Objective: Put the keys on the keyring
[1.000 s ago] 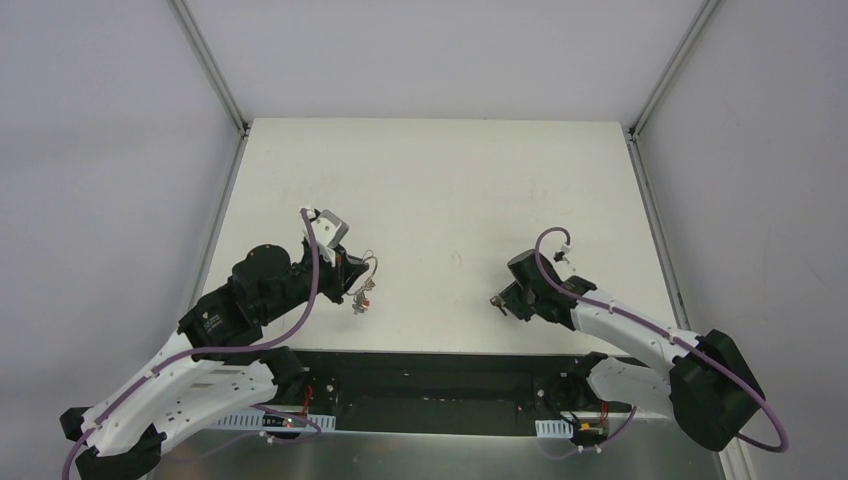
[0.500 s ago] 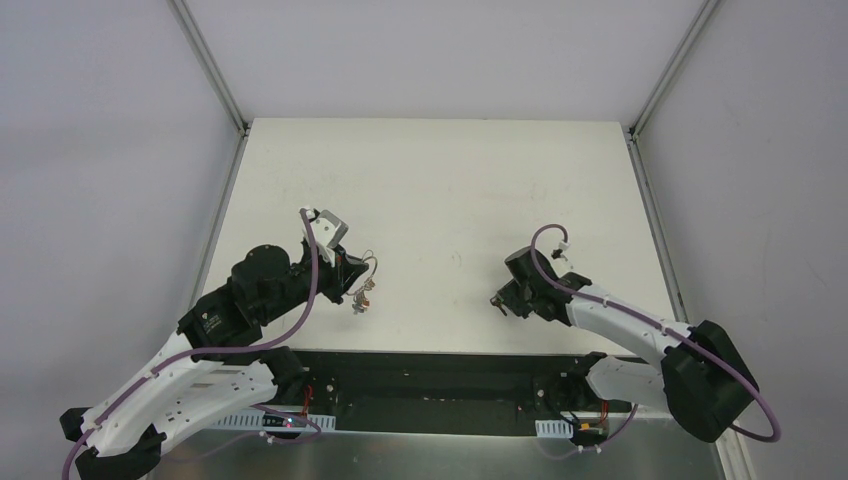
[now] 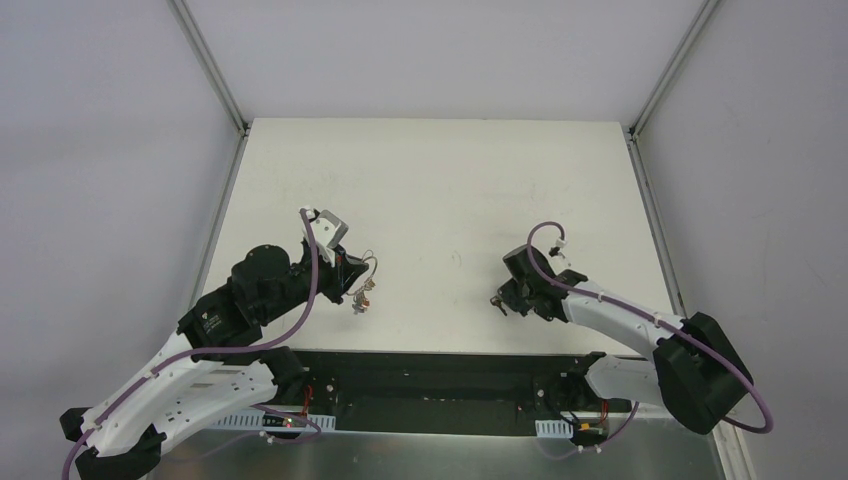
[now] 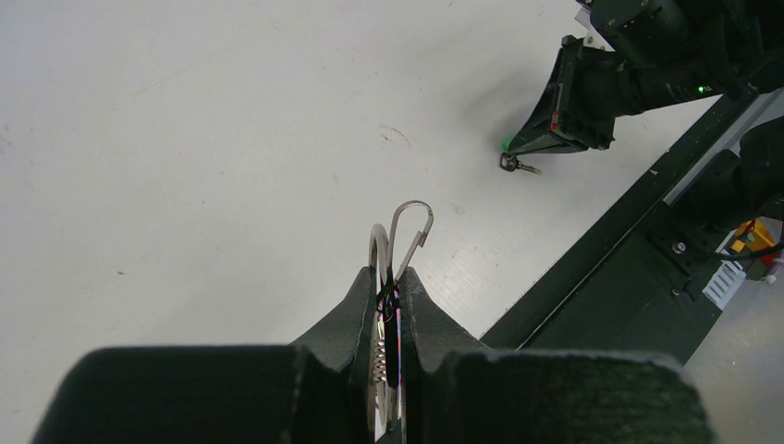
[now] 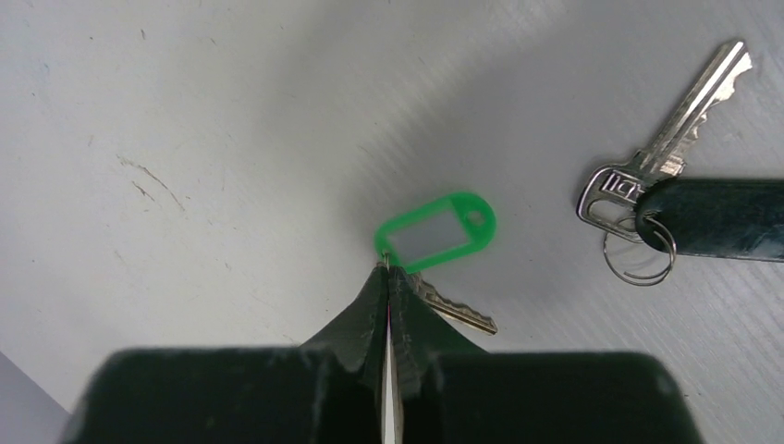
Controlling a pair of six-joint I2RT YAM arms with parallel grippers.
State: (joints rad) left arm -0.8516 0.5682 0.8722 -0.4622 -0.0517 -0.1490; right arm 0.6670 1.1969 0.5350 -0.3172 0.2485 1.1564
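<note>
Hook and key are what your next move turns on, and they sit well apart along the near edge of the bench (image 3: 440, 180). Your left gripper (image 4: 388, 287) is clamped on the keyring (image 4: 407, 231), toward the near-left corner. The wire hook stands out past the fingertips, its open end turned toward the right arm. In the top view some hanging keys (image 3: 362, 297) dangle from the ring below the fingers.

Your right gripper (image 5: 386, 277) is down at the bench surface, right of centre by the near edge. Its fingers are pressed together on the green-tagged key (image 5: 434, 231), right where the tag joins the blade. It looks like a pinch on the small ring there, though the ring itself is hidden. The tag lies flat, pointing away from the fingertips, and the blade runs back under one finger, so the long axis crosses the jaws at a slant.

The black-tagged key (image 5: 721, 217) lies free near it, untouched. Your right arm is nearer both keys. I judge you must lift the green one and carry it toward the left edge to meet the hook.
</note>
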